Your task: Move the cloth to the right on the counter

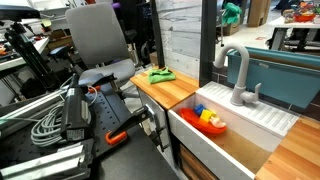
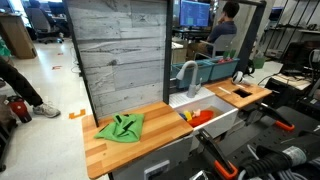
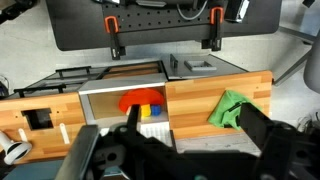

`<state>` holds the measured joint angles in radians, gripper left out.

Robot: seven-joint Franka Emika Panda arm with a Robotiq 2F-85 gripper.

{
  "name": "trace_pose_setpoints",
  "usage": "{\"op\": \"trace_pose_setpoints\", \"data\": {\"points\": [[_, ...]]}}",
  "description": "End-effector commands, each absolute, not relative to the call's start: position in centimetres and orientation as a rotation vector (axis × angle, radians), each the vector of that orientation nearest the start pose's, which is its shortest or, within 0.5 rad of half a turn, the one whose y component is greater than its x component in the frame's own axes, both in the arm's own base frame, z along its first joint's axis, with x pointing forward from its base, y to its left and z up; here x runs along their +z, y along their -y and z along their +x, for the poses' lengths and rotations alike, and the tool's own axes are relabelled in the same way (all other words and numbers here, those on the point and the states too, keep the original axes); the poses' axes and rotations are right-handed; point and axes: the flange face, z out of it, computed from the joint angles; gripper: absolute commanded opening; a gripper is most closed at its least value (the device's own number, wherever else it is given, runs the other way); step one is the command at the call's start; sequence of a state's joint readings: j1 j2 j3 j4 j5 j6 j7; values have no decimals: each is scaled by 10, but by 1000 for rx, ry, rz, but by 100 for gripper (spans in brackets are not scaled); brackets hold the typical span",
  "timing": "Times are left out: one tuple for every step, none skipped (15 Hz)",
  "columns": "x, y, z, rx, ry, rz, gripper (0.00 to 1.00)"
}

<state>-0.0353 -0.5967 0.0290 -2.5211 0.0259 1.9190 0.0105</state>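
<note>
One green cloth (image 2: 122, 126) lies crumpled and untouched on the wooden desk (image 2: 110, 152), beside the sink (image 2: 222, 120). The tool (image 3: 188, 125), jaws apart, hangs well back. The reach seems not yet begun; next it must descend onto the cloth.

Wooden counter (image 2: 160, 122), green cloth (image 2: 121, 127) lying on it

Cloth (image 2: 121, 127) green. Bench (image 2: 152, 134) light wood, striped grain. Sink (image 1: 218, 150) white w/ red-yellow-blue toys (image 1: 210, 121). Faucet (image 1: 236, 75) grey. Back panel (image 2: 120, 50) grey planks. My jaws black.
</note>
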Motion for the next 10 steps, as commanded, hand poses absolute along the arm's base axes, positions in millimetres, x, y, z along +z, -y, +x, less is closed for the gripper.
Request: {"op": "trace_pose_setpoints", "data": {"points": [[456,-11,377,8,-125,-3145,100],[447,-17,381,30,-123,-3152,100],[438,-24,385,32,-135,-3155,100],[425,-33,390,47,-130,-3159,100],[414,-42,395,47,-130,-3161,100],[399,-52,401,62,-121,-3165,100],[386,-62,406,67,-118,-3169,100],[370,-71,412,77,-110,-3163,100],[357,-79,417,78,-102,-3157,100],[342,-86,422,62,-97,-3148,100]]}}
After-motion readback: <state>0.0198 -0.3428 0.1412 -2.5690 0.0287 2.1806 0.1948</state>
